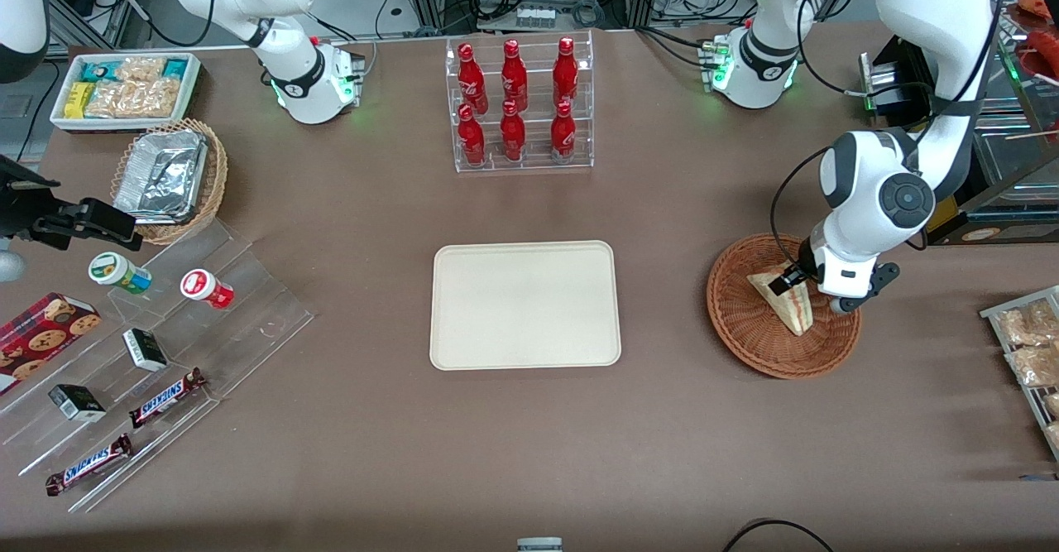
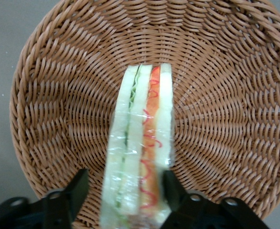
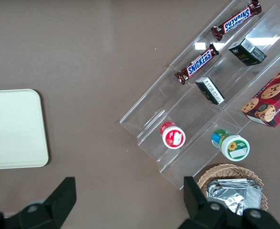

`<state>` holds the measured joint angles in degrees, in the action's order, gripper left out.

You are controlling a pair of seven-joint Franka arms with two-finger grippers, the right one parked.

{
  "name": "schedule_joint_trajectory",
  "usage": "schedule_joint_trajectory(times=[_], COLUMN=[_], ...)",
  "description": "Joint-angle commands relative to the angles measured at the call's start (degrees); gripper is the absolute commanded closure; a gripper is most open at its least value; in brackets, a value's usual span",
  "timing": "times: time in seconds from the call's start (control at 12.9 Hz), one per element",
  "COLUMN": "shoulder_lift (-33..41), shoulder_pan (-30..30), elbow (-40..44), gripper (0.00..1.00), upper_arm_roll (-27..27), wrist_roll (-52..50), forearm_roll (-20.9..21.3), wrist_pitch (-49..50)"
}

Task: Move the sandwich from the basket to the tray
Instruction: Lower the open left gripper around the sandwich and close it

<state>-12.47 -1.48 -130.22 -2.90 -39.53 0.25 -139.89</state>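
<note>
In the round brown wicker basket (image 1: pixel 782 345), toward the working arm's end of the table, lies the plastic-wrapped triangular sandwich (image 1: pixel 786 302), partly hidden by the left gripper (image 1: pixel 796 280). Wrist view: both black fingers (image 2: pixel 78 188) straddle the sandwich, one touching the bread, the other just apart; gripper base cut off. The smooth cream tray (image 1: pixel 525 304) sits well apart, with open brown table (image 1: pixel 662 453) around.
</note>
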Motion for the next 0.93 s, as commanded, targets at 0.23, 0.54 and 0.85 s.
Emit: schedule_joint_trajectory(times=[0.23, 0.54, 0.85], shoulder_lift=[-0.4, -0.3, -0.3], shoulder_pan=[-0.2, -0.2, -1.8], elbow=[0.3, 1.1, 8.7], gripper=[1.0, 1.0, 1.0], upper_arm_roll=[0.0, -0.1, -0.1], wrist_roll=[-2.7, -1.6, -1.3], forearm_roll=[-0.1, 0.0, 0.2], wrist_pitch=[-0.4, 0.2, 9.7])
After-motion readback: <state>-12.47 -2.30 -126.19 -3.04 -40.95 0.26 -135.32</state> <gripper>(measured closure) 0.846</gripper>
